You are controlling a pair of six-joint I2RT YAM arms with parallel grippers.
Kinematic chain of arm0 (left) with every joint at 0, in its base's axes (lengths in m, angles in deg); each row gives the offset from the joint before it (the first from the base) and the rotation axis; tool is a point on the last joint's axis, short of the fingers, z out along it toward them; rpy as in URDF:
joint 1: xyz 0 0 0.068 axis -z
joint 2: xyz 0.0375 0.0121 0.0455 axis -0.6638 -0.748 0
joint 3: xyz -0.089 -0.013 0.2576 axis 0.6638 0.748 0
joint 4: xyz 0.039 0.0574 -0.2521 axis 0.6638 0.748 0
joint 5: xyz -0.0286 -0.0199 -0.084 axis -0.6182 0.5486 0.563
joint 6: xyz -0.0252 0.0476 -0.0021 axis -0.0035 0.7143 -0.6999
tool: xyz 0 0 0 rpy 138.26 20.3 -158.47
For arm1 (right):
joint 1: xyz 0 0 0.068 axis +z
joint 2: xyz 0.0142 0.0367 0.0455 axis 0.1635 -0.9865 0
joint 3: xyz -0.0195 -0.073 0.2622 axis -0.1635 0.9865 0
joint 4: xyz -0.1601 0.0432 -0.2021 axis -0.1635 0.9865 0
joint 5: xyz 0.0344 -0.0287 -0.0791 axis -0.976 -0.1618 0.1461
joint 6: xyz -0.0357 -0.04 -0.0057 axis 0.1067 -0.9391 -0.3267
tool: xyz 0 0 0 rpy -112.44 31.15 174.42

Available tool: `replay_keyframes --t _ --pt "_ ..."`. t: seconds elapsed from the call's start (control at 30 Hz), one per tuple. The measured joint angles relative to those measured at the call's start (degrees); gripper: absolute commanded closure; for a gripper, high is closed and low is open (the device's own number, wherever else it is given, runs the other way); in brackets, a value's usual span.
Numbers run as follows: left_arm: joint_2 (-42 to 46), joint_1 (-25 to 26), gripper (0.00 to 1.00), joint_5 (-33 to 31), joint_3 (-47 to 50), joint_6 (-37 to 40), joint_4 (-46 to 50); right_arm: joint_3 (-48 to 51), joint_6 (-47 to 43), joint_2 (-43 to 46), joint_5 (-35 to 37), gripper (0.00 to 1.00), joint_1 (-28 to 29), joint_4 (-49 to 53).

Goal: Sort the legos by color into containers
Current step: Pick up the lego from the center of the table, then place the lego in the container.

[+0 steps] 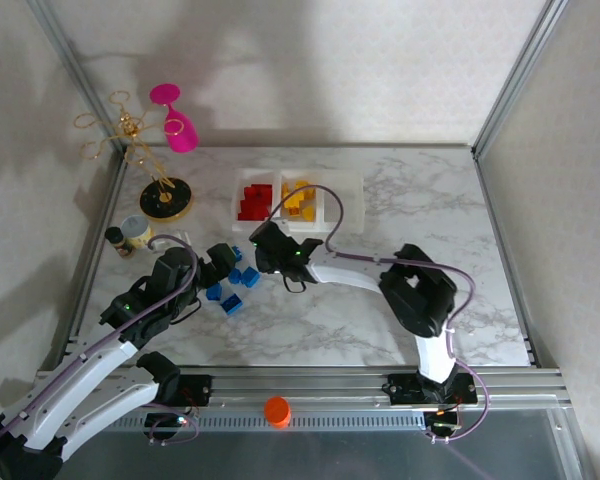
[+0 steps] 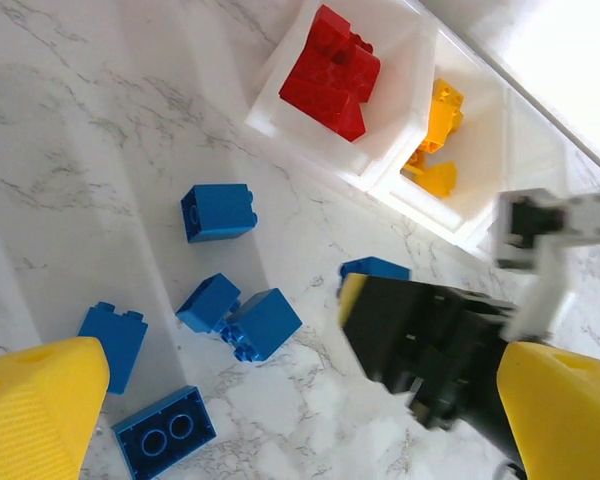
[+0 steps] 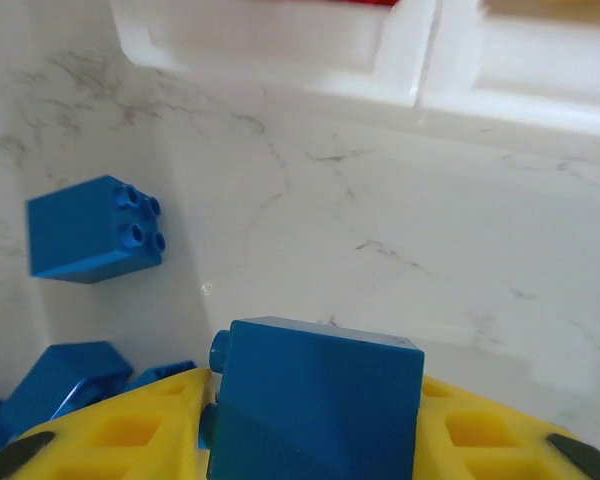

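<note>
The containers (image 1: 351,182) stand at the back middle; red legos (image 1: 253,200) lie in the left bin, yellow legos (image 1: 300,197) in the middle one. Several blue legos (image 1: 235,285) are scattered in front of them. My right gripper (image 3: 315,430) is shut on a blue lego (image 3: 315,395), its yellow fingers (image 3: 120,430) pressed against both sides, low over the marble. Another blue lego (image 3: 95,228) lies to its left. My left gripper (image 2: 300,420) hangs open over loose blue legos (image 2: 265,322), with the right gripper (image 2: 430,350) close on its right. The red legos (image 2: 330,72) show beyond.
A black-and-gold stand base (image 1: 166,198) with gold wire arms and a pink piece (image 1: 175,120) is at the back left. A small jar (image 1: 135,232) stands near it. An orange cap (image 1: 277,410) sits on the front rail. The right bin (image 1: 342,205) holds nothing visible.
</note>
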Motion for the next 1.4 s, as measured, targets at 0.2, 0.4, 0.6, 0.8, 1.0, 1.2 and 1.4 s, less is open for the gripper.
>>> replay_keyframes --t 0.2,0.4,0.6,0.8,1.0,1.2,1.4 --pt "-2.80 0.02 0.00 2.91 -0.07 0.04 -1.73 6.10 -0.26 10.86 1.25 0.60 -4.52 0.17" --pt "-7.48 0.33 0.00 5.92 -0.98 0.31 -4.63 8.39 -3.21 14.82 2.89 0.60 -13.22 0.68" --pt "-13.53 1.84 0.00 7.96 -2.93 1.14 -8.11 6.99 -7.74 12.72 2.82 0.60 -22.75 0.50" --pt "-19.10 2.56 0.00 8.50 -5.40 1.60 -10.45 -0.87 -11.89 3.78 1.03 0.59 -27.41 0.02" --pt "-22.99 2.78 0.00 8.48 -7.91 2.38 -11.30 -9.42 -14.49 -4.39 -0.66 0.57 -29.46 -0.07" --pt "-25.20 2.78 0.00 8.46 -9.33 3.10 -12.04 -16.61 -16.04 -11.04 -0.68 0.52 -30.56 0.42" --pt "-25.79 2.78 0.00 8.41 -9.42 3.34 -12.44 -19.47 -16.68 -13.86 -0.66 0.47 -30.88 1.31"
